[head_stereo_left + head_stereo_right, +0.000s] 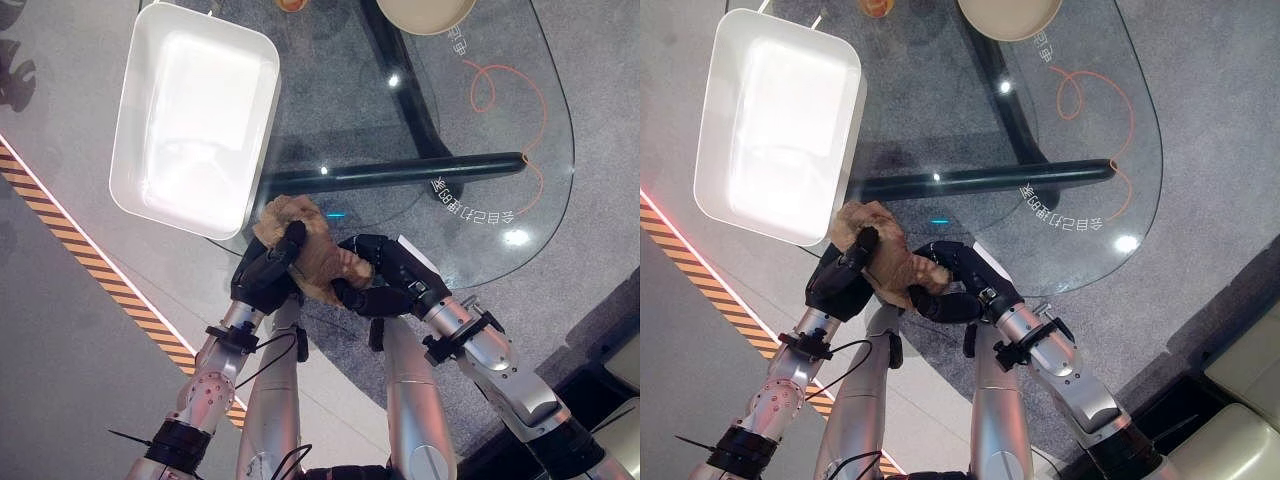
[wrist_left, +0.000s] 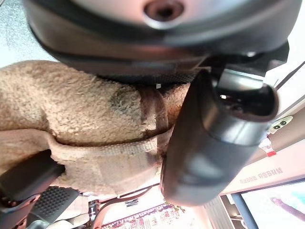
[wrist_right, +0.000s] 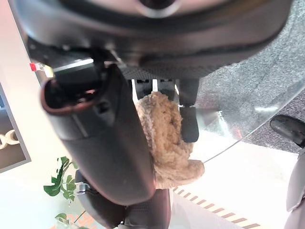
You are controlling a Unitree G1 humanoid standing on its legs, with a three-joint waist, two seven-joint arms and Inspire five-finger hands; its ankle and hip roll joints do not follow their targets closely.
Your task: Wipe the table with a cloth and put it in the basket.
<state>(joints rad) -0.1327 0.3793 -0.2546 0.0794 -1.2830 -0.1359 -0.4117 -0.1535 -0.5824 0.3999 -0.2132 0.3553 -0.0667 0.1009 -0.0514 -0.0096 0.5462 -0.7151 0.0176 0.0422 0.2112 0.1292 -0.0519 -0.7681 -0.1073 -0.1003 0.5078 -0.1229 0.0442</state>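
tan, fuzzy cloth is held bunched above the near edge of the glass counter, just beside the near corner of the white basket. both hands are on it: the left hand has its fingers curled over the cloth's left side, and the right hand has fingers and thumb wrapped round its right side, as each wrist view bears out. the basket itself holds nothing. whether the wiping is finished cannot be read from the glass. by my judgement the cloth is gathered up and gripped, and what remains is carrying it over the basket's rim and letting go.
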